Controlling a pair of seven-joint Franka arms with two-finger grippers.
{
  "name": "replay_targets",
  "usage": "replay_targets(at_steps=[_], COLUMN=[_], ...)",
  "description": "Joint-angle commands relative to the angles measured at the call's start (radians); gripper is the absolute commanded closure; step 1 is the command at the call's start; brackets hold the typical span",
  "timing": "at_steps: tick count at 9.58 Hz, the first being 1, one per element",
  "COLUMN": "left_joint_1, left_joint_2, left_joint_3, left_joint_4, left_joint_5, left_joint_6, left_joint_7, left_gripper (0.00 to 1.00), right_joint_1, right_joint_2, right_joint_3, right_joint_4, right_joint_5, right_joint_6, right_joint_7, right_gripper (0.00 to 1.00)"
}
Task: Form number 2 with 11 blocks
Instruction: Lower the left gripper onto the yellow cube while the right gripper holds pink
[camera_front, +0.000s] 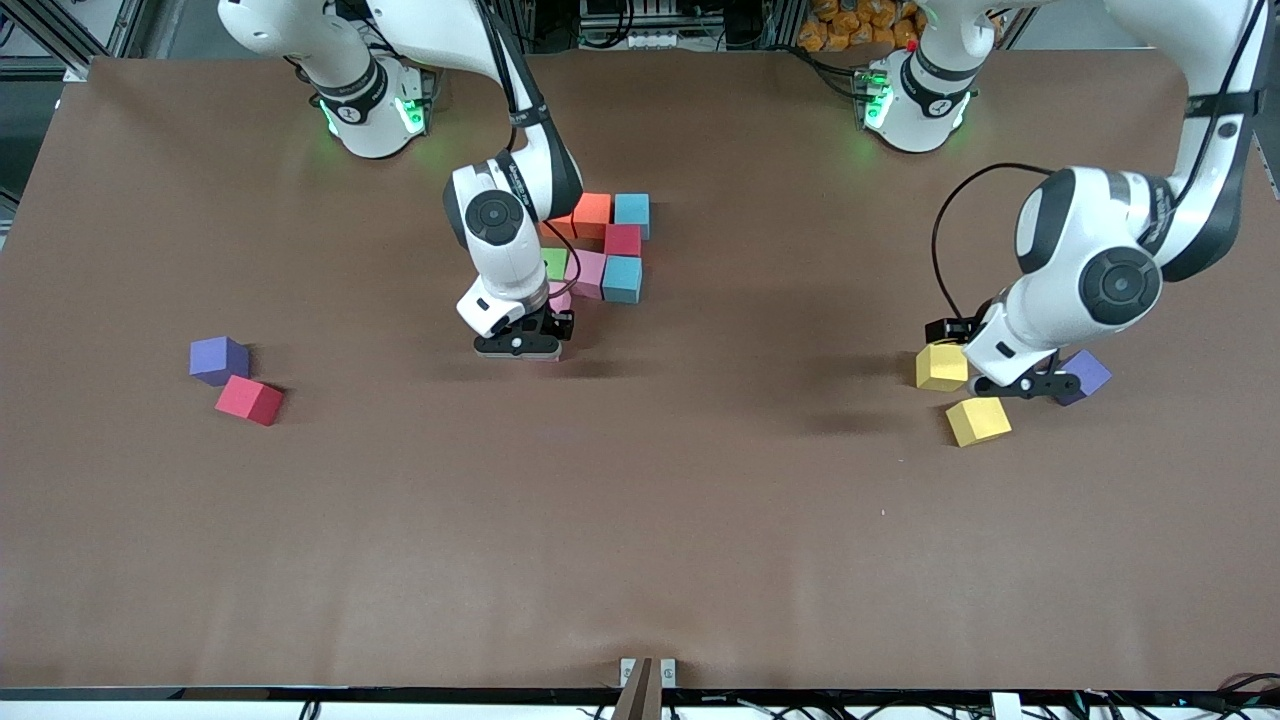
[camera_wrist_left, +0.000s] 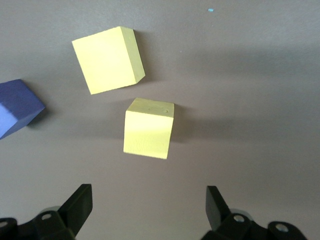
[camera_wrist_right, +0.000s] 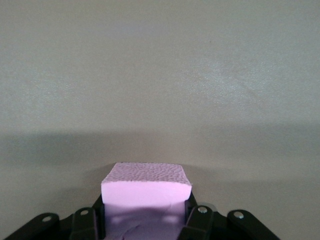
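Note:
Blocks laid together for the number 2 sit at mid-table: orange (camera_front: 592, 213), light blue (camera_front: 632, 212), red (camera_front: 622, 240), green (camera_front: 555, 263), pink (camera_front: 586, 272) and another light blue (camera_front: 621, 279). The right arm hides part of this group. My right gripper (camera_front: 520, 345) hangs low just nearer the camera than the group, shut on a pink block (camera_wrist_right: 146, 192). Toward the left arm's end, my left gripper (camera_front: 1035, 385) is open and empty over bare table beside two yellow blocks (camera_front: 942, 367) (camera_front: 978, 421). The left wrist view shows the gripper (camera_wrist_left: 148, 195) short of both yellow blocks (camera_wrist_left: 148, 128) (camera_wrist_left: 107, 60).
A purple cube (camera_front: 1085, 375) lies beside the left gripper, at the edge of its wrist view (camera_wrist_left: 17, 107). Toward the right arm's end lie another purple cube (camera_front: 218, 360) and a loose red block (camera_front: 249, 400). The brown table (camera_front: 640, 520) is bare nearer the camera.

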Motion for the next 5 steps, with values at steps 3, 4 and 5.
replay_targets(at_steps=[3, 4, 5], left_joint_1=[0.000, 0.000, 0.001], left_joint_2=[0.060, 0.072, 0.077], left_joint_3=[0.043, 0.043, 0.043], left_joint_4=[-0.038, -0.057, -0.087], left_joint_5=[0.017, 0.017, 0.017], left_joint_6=[0.107, 0.142, 0.193], left_joint_7=[0.128, 0.127, 0.128], left_gripper=[0.00, 0.00, 0.00], right_joint_1=[0.008, 0.002, -0.004], right_joint_2=[-0.022, -0.022, -0.024], right_joint_3=[-0.003, -0.002, 0.000], right_joint_4=[-0.048, -0.047, -0.045], right_joint_5=[0.002, 0.004, 0.005], right_joint_6=[0.013, 0.013, 0.011], right_joint_7=[0.008, 0.010, 0.011], right_gripper=[0.16, 0.00, 0.00])
